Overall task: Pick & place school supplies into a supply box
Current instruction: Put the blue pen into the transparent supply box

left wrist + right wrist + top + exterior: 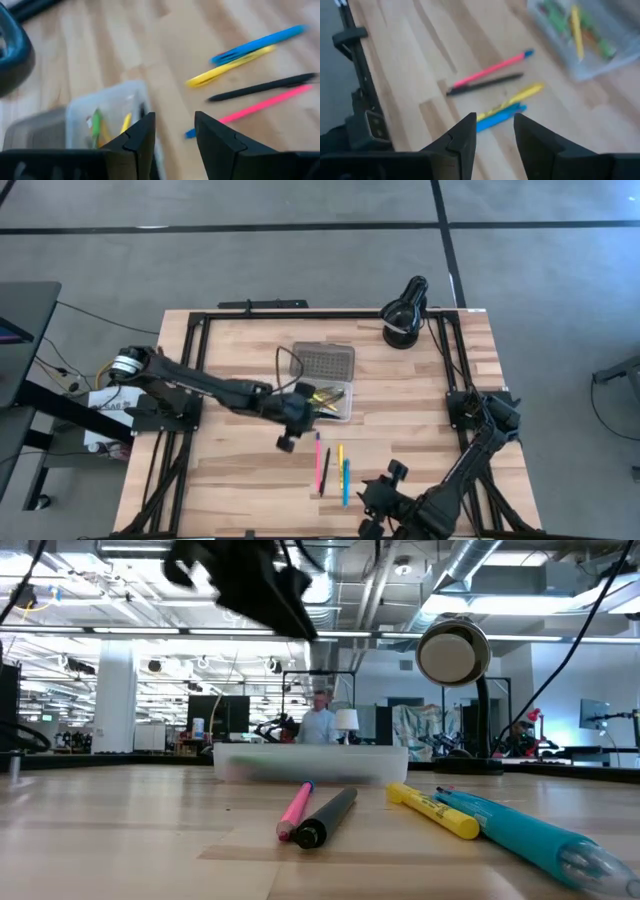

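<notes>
The left gripper (292, 423) hung above the table (230, 470), at the near left corner of the supply box (325, 380). Its two dark fingers (142, 137) stood apart with a clear gap between them and nothing held. Just beyond those fingers, the clear box lay open, its dotted greyish lid (323, 363) folded back on the far side; inside it a green piece and yellow pens showed. A black round lamp (404, 310) stood well beyond the box, toward the far right corner of the table.

To the right of that gripper and nearer the front edge, four supplies lay loose on the wood, side by side and roughly parallel: a pink pen (318, 464) with a blue tip, a black pen (326, 470) just beside it, then a yellow highlighter (340, 462) and a blue marker (346, 483) close together.

The right gripper (378, 498) was moving near the front edge, just right of the blue marker. Its fingers (465, 135) were parted and empty, with the yellow highlighter and blue marker straight ahead of the gap.
</notes>
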Robot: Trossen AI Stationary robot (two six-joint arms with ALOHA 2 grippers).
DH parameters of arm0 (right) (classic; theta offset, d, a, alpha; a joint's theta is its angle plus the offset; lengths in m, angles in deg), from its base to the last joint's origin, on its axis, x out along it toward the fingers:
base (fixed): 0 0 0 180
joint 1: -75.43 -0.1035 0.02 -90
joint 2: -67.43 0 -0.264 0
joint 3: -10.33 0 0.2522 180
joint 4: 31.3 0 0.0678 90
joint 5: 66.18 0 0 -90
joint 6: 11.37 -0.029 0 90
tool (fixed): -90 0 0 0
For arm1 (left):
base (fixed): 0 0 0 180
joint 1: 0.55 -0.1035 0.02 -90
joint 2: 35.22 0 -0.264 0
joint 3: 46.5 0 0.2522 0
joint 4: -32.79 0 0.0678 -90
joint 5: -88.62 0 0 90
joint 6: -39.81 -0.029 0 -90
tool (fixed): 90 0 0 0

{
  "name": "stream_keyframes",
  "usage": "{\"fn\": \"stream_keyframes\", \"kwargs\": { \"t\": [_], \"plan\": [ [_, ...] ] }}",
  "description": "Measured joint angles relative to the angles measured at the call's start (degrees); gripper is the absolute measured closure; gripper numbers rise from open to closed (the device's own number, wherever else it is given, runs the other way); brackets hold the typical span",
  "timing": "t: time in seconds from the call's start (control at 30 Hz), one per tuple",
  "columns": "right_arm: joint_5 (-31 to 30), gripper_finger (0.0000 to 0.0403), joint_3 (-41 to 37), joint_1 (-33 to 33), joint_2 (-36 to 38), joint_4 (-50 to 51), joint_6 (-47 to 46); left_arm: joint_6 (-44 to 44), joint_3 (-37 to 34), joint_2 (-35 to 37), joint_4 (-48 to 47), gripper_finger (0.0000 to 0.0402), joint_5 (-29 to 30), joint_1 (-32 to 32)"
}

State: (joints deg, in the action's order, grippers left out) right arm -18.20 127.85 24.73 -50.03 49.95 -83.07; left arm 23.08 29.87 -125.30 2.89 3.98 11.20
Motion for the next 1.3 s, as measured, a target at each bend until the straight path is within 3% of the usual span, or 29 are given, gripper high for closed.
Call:
{"fn": "stream_keyframes", "kwargs": {
  "t": [0.33, 0.53, 0.77, 0.9, 1.3],
  "plan": [
    [3.59, 0.0278, -6.94, 2.56, 0.01, -4.23, -9.79, 0.32, -2.26, 6.43, 1.57, 0.0269, 9.27, 13.5],
    [6.36, 0.0278, -8.83, 3.91, -0.01, -6.5, -9.94, 1.79, -11.95, 10.09, 11.66, 0.0269, 15.81, 19.29],
    [6.28, 0.0278, -8.85, 5.64, -0.01, -7.69, -12.15, 4.56, -26.8, 15.93, 28.33, 0.0269, 27.79, 24.3],
    [10.56, 0.0278, -8.85, 8.13, -0.01, -8.81, -12.51, 6.63, -32.88, 19.51, 34.66, 0.0269, 31.6, 26.24],
    [22.38, 0.0278, -8.61, 14.76, -3.58, -13.9, -10.35, 6.81, -35.8, 24.28, 31.87, 0.0269, 40.46, 31.77]
  ]
}}
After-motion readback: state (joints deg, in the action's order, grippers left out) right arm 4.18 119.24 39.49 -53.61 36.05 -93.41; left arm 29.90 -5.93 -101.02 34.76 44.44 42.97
